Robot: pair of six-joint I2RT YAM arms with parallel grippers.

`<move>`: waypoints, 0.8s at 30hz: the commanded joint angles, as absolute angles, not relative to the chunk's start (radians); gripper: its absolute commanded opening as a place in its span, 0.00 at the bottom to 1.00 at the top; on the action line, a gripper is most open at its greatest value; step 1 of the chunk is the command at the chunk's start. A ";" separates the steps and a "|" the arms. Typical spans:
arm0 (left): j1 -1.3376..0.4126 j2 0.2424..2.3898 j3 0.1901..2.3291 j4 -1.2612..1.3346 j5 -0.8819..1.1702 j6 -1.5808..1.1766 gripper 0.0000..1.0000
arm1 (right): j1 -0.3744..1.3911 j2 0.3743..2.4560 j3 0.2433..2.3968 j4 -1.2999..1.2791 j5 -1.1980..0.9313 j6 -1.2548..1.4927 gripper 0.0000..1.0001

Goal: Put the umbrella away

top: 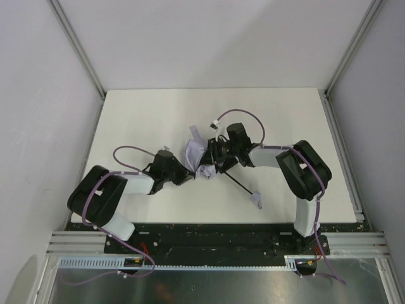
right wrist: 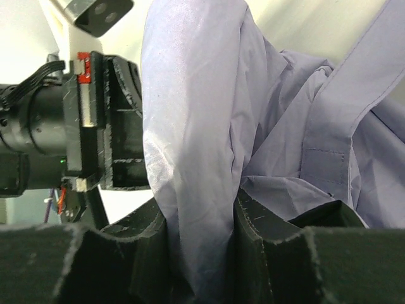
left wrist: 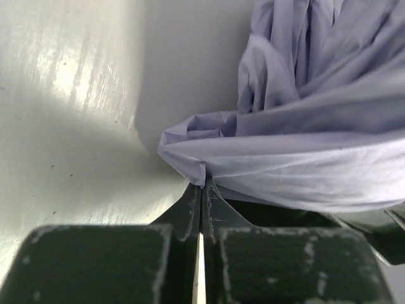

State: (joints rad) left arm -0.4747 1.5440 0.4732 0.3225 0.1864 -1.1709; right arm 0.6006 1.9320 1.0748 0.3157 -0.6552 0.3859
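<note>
Looking at the table [top: 145, 120], you had the umbrella [top: 201, 158] lying about mid-table, not put away yet. Its canopy [left wrist: 304, 139] was a crumpled heap, not wrapped neat. The thin black shaft [top: 237, 182] stuck out long toward the table's near-right side, w/ the small handle [top: 256, 200] at its end. Your left gripper [left wrist: 202, 190] was pinched tight on a thin edge of the cloth. Your right gripper [right wrist: 202, 247] was squeezing a thick fold of cloth. So I'd say you were early on: shaft not pushed in, cloth not rolled up. No bag or box showed on the table, so can't tell where it should go.
</note>
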 commanded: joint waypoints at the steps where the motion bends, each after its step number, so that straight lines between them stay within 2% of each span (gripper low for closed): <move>1: -0.446 1.595 0.465 0.273 0.154 -1.129 0.00 | 0.572 1.824 1.071 0.532 -0.838 0.464 0.00; 5: -0.397 1.568 0.461 0.273 0.145 -1.075 0.00 | 0.537 1.749 1.028 0.446 -0.904 0.389 0.00; 8: -0.393 1.526 0.462 0.274 0.162 -1.057 0.00 | 0.497 1.711 0.991 0.498 -0.925 0.424 0.00; 14: -0.423 1.402 0.476 0.276 0.216 -1.061 0.01 | 0.475 1.682 0.983 0.534 -0.849 0.456 0.00; 19: -0.427 1.254 0.468 0.269 0.223 -1.066 0.20 | 0.454 1.648 0.992 0.481 -0.719 0.406 0.00; 24: -0.401 1.140 0.458 0.219 0.222 -1.046 0.35 | 0.384 1.592 1.028 0.352 -0.623 0.294 0.00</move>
